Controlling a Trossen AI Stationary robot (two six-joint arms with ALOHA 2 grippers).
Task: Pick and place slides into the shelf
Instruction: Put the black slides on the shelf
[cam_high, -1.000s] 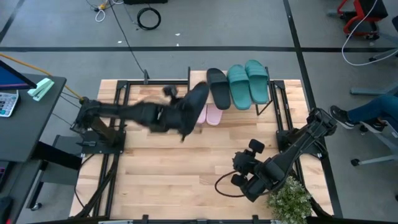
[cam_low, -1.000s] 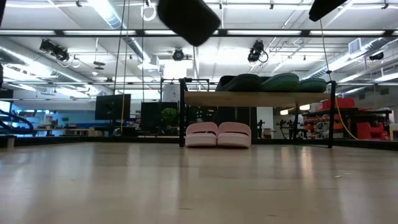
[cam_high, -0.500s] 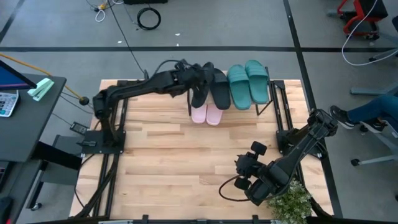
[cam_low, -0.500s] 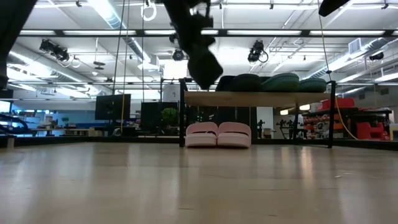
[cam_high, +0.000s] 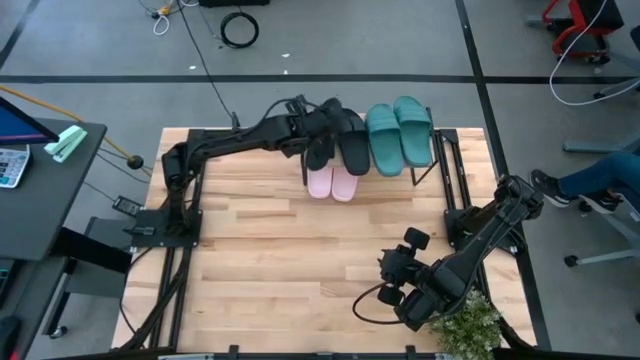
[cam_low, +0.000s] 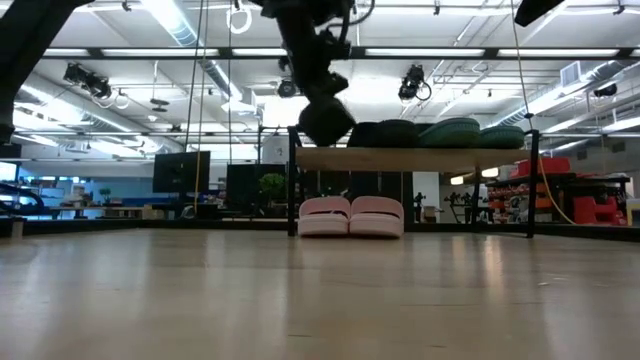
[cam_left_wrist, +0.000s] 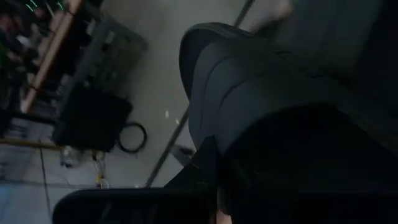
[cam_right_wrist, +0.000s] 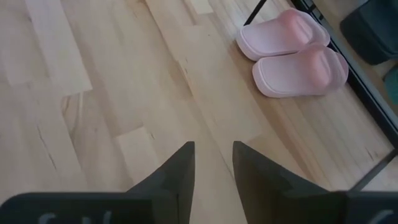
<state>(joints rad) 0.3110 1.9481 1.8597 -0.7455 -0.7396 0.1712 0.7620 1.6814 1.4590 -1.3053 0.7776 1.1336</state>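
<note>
Left gripper (cam_high: 312, 135) clamps a black slide (cam_high: 322, 140) above the shelf (cam_low: 400, 158); careless release could tip it off the plank's left end.

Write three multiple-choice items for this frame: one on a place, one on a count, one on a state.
1. Where do the pale pink slides sit?
A. On the tabletop under the shelf
B. On the shelf's plank
C. In the right claw

2. How many teal slides lie on the shelf's plank?
A. None
B. Two
C. Four

3. What is the left claw doing?
A. Hanging empty over bare table
B. Gripping a pink slide
C. Holding a black slide at the shelf's left end

Answers:
1 A: the low view shows the pink pair below the plank.
2 B: the high view shows two side by side, right of a black one.
3 C: the left wrist view shows the black slide filling the claw; the right claw waits empty near the plant.
</note>
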